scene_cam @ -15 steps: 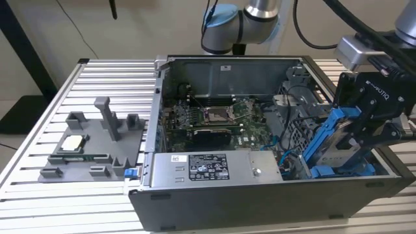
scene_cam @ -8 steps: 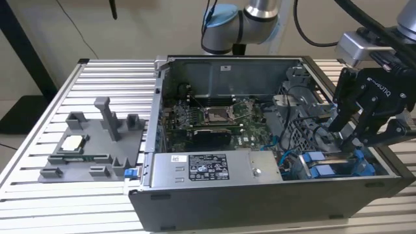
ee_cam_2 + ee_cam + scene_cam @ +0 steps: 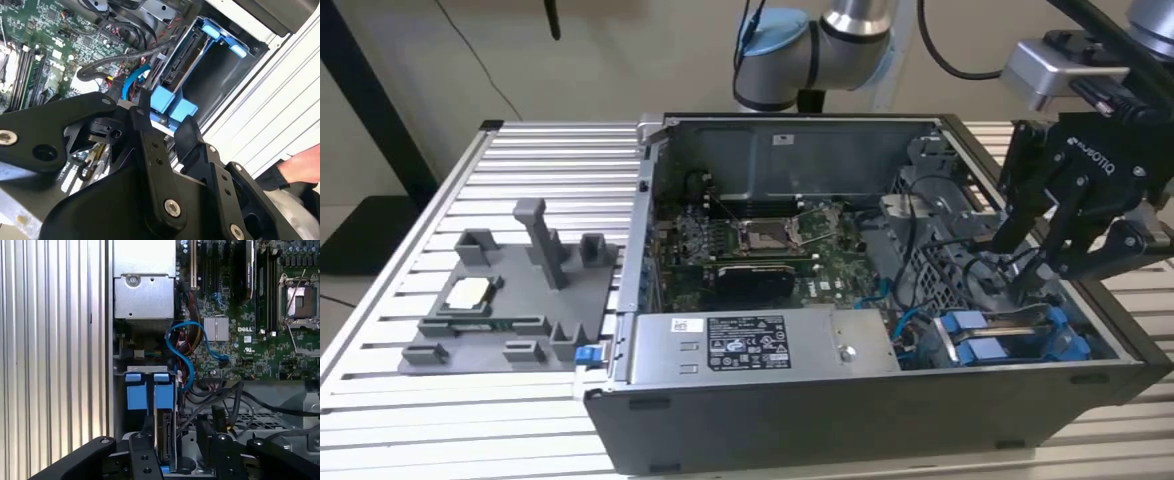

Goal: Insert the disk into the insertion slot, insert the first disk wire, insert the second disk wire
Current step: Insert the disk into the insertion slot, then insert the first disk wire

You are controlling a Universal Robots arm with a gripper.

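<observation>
Blue-framed, the disk sits edge-up in its bay: rigid, probably heavy and shock-sensitive, best pinched at the carrier tabs. The gripper hangs spread and empty over it.

From my station I see a plain beige wall at the back, evenly lit. The table is ribbed aluminium slats, catching the light. A black post stands at the exterior view's left, its dark base on pale floor.
</observation>
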